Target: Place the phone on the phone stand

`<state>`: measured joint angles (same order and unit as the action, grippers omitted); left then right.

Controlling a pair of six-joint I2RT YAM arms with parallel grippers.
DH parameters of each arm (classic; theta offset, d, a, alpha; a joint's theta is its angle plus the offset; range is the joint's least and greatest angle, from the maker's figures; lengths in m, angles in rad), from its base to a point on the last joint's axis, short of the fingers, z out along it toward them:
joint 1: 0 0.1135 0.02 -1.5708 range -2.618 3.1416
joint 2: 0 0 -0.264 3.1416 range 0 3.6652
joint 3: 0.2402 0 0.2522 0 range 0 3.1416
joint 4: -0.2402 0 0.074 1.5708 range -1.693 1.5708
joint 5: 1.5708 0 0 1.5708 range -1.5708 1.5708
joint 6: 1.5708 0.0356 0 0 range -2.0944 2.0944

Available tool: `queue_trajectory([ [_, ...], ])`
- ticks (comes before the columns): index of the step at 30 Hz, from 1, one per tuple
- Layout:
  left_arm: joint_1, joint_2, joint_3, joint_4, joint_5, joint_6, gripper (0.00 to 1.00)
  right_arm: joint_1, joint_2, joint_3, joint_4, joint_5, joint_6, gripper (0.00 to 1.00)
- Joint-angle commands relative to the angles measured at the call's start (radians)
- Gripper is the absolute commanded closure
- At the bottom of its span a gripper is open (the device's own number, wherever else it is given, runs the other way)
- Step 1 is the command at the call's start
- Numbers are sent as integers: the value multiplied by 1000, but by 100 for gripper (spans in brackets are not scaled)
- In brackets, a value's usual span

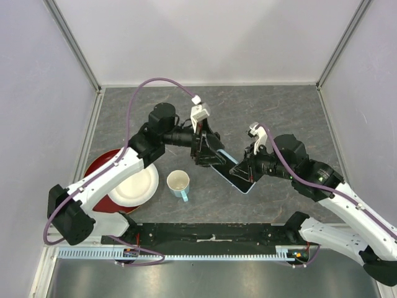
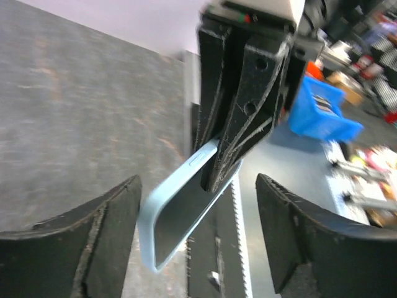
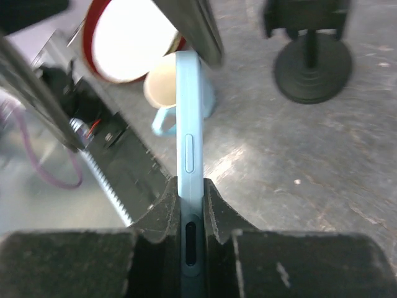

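The phone [image 1: 234, 176], with a black screen and a light blue case, is held off the table by my right gripper [image 1: 246, 165]. In the right wrist view the gripper [image 3: 191, 192] is shut on the phone's near end [image 3: 189, 112], seen edge-on. My left gripper [image 1: 213, 154] is open at the phone's far end. In the left wrist view the phone [image 2: 180, 217] hangs between its spread fingers [image 2: 197, 181], closer to the left one, touching neither. The phone stand [image 3: 313, 59], black with a round base, stands on the table beyond the phone. In the top view the left gripper hides it.
A cream cup with a light blue handle [image 1: 178, 182] stands left of the phone, also in the right wrist view [image 3: 162, 87]. A white plate [image 1: 133, 186] lies on a red plate [image 1: 99, 164] at the left. A black rail [image 1: 211, 234] runs along the near edge.
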<state>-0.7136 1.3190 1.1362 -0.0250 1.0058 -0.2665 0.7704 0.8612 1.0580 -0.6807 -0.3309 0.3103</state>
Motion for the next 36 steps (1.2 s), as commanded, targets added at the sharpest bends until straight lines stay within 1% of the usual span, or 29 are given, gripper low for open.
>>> queue_trajectory([
  [1, 77, -40, 20, 76, -233, -100, 16, -2, -95, -78, 268, 378, 188, 100],
  [2, 115, -32, 16, 94, -228, -127, 16, 0, -108, -111, 315, 429, 238, 100],
  [3, 132, -23, 11, 109, -222, -155, 15, 0, -125, -127, 337, 514, 266, 100],
  [5, 173, 11, 0, 161, -179, -233, 15, -2, -169, -174, 421, 582, 317, 100],
  [6, 184, 23, -1, 181, -153, -259, 15, 0, -185, -193, 453, 634, 369, 100],
  [7, 192, 49, -6, 239, -95, -316, 19, 0, -212, -213, 493, 647, 386, 100],
  [8, 198, 58, -10, 273, -67, -345, 20, -2, -226, -254, 582, 653, 400, 100],
  [9, 198, 66, -18, 316, -40, -373, 20, -2, -240, -275, 630, 658, 417, 100],
  [10, 197, 77, -41, 362, 8, -440, 20, 0, -264, -294, 673, 661, 424, 100],
  [11, 194, 83, -55, 478, 25, -477, 20, -2, -275, -335, 773, 667, 434, 100],
  [13, 192, 89, -97, 586, 63, -580, 18, -2, -306, -375, 874, 649, 449, 100],
  [14, 189, 103, -104, 656, 73, -605, 18, -2, -312, -407, 962, 645, 449, 100],
  [16, 184, 114, -105, 686, 95, -638, 16, 0, -311, -431, 1039, 632, 457, 100],
  [20, 143, 128, -107, 698, 108, -639, 15, -2, -263, -443, 1158, 616, 466, 100],
  [26, 99, 149, -107, 701, 117, -642, 17, 0, -162, -438, 1309, 506, 477, 100],
  [31, 89, 141, -105, 708, 131, -631, 21, -2, -127, -434, 1322, 494, 489, 100],
  [33, 89, 137, -105, 708, 135, -626, 26, 0, -117, -432, 1322, 480, 484, 100],
  [36, 91, 134, -99, 705, 139, -623, 31, 0, -117, -431, 1304, 458, 477, 100],
])
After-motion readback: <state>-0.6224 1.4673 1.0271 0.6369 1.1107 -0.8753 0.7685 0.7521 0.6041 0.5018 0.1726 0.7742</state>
